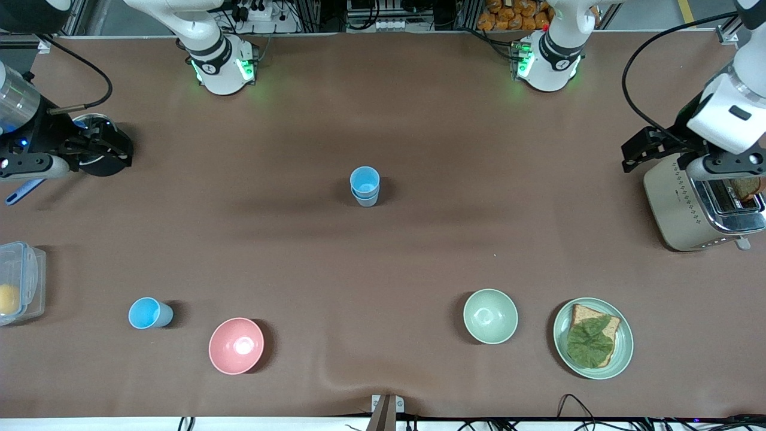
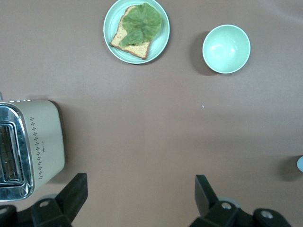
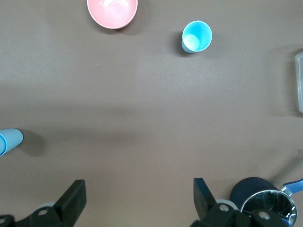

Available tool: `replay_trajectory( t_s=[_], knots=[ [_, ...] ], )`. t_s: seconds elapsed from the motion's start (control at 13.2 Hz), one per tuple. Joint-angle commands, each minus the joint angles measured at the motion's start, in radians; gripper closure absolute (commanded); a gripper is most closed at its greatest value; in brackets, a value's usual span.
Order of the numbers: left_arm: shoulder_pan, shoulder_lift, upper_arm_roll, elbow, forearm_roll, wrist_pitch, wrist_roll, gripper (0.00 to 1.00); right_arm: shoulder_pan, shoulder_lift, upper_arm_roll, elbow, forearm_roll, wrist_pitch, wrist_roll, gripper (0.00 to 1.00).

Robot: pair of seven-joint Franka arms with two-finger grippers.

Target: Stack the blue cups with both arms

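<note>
The brown table (image 1: 419, 251) carries two nested blue cups (image 1: 364, 186) at its middle. Nearer the front camera stand a lone blue cup (image 1: 149, 313), a pink bowl (image 1: 236, 345), a pale green bowl (image 1: 490, 316) and a plate (image 1: 622, 350). A toaster (image 1: 688, 206) sits at the left arm's end, a clear lidded box (image 1: 21, 281) at the right arm's end.

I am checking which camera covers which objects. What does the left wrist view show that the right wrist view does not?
Only the left wrist view shows the toaster, the plate with bread and a leaf, and the pale green bowl. Only the right wrist view shows the pink bowl, the single blue cup and a dark pot. Both show the brown table and, at the frame edge, part of the stacked blue cups. Each view shows its own open fingers.
</note>
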Motion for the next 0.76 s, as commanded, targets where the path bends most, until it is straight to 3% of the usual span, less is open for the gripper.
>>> replay_trajectory(
  t_s=[0.0, 0.23, 0.38, 0.68],
  knots=[
    [-0.02, -0.02, 0.039, 0.002, 0.004, -0.036, 0.079, 0.0, -0.031, -0.024, 0.019, -0.012, 0.018, -0.01, -0.004, 0.0],
    [-0.032, -0.021, 0.06, 0.008, 0.002, -0.067, 0.085, 0.0, -0.038, -0.021, 0.017, -0.01, 0.017, -0.006, -0.063, 0.0],
    [-0.055, -0.012, 0.097, 0.08, -0.007, -0.114, 0.091, 0.0, -0.038, -0.021, 0.019, -0.01, 0.017, -0.009, -0.063, 0.0],
    [-0.057, -0.012, 0.093, 0.097, -0.008, -0.159, 0.09, 0.0, -0.04, -0.021, 0.019, -0.009, 0.015, -0.024, -0.065, 0.0]
  ],
)
